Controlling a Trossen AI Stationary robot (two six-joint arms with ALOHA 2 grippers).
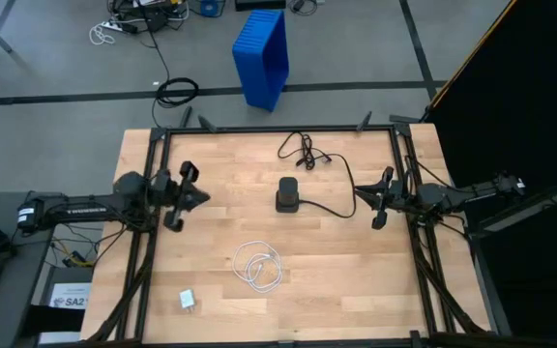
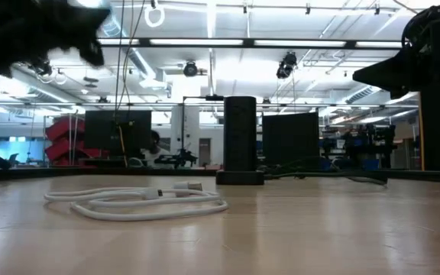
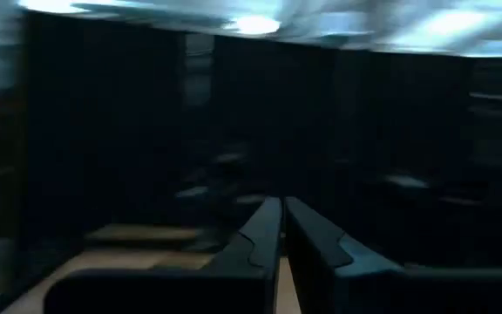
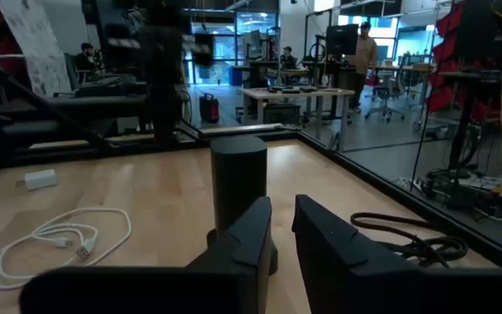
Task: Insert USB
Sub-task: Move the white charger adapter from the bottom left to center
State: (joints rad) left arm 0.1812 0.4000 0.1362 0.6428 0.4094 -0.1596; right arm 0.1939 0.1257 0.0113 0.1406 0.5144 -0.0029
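The USB (image 1: 259,265) is lying coiled in loose white loops on the table (image 1: 356,290), toward the middle of its near half, with nothing touching it. The black box (image 1: 288,193) is standing upright at the table's centre, its black cord (image 1: 327,184) trailing toward the far edge and the right side. A small white block (image 1: 188,300) is sitting near the near-left corner. The left gripper (image 1: 201,196) is hovering above the left edge with its fingers pressed together. The right gripper (image 1: 361,196) is hovering above the right edge, fingers nearly together and gripping nothing, pointing at the box.
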